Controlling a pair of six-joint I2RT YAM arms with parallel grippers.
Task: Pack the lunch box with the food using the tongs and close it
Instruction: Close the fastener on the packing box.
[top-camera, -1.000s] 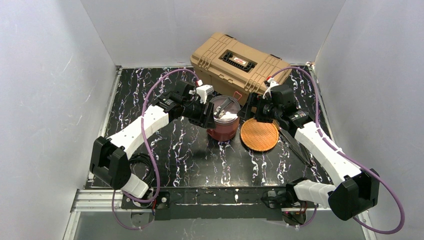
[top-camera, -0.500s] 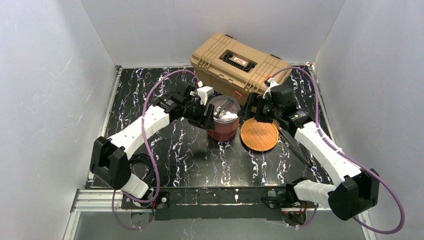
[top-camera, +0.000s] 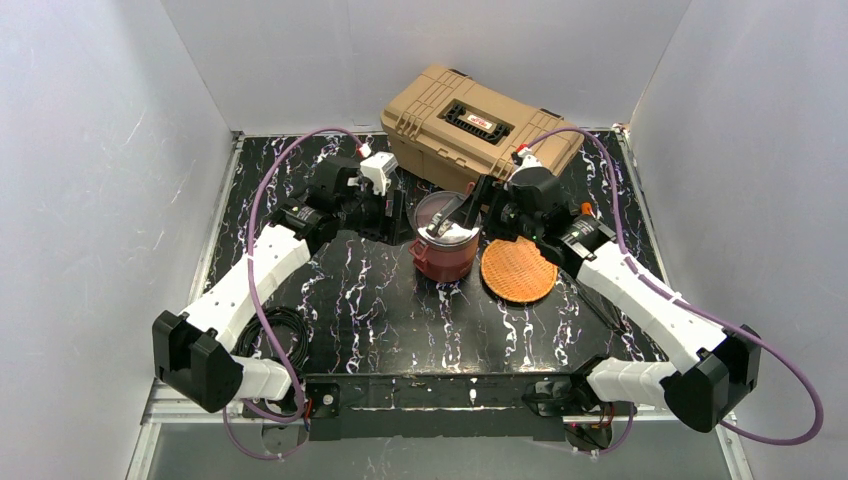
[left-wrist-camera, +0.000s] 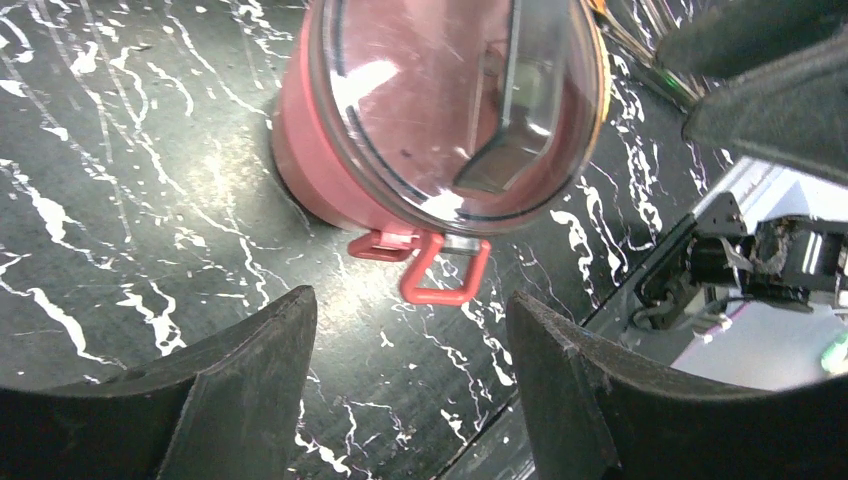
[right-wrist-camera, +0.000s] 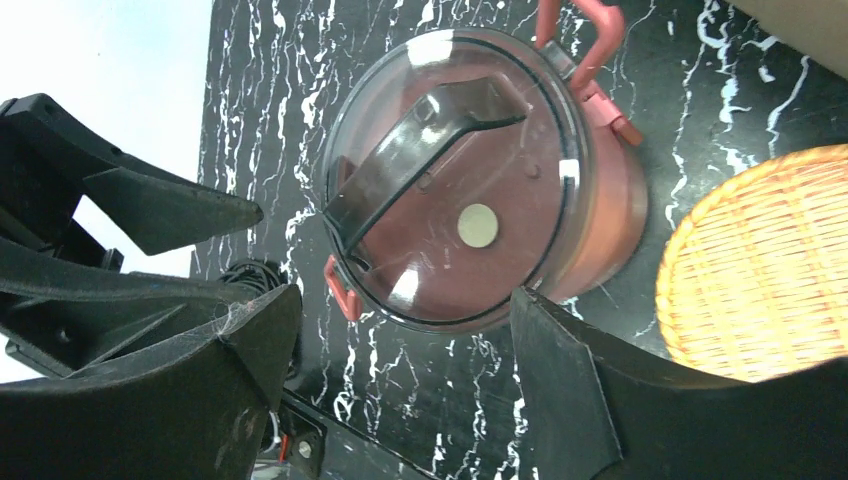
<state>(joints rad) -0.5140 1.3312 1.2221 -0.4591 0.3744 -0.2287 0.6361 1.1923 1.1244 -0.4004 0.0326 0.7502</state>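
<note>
Well, both my jaws stand released, gripping nothing — my left gripper (left-wrist-camera: 410, 298) hangs just left of the lunch box (top-camera: 445, 240), my right gripper (right-wrist-camera: 405, 295) just right of it. Its lid (right-wrist-camera: 460, 200) is on — the woven plate (top-camera: 518, 270) lies beside its right, the toolbox (top-camera: 480, 125) behind it.

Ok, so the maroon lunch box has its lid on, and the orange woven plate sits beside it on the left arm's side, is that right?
Not quite. The lunch box does have its lid on, but the orange woven plate sits beside it on the right arm's side, as the top external view shows.
</note>
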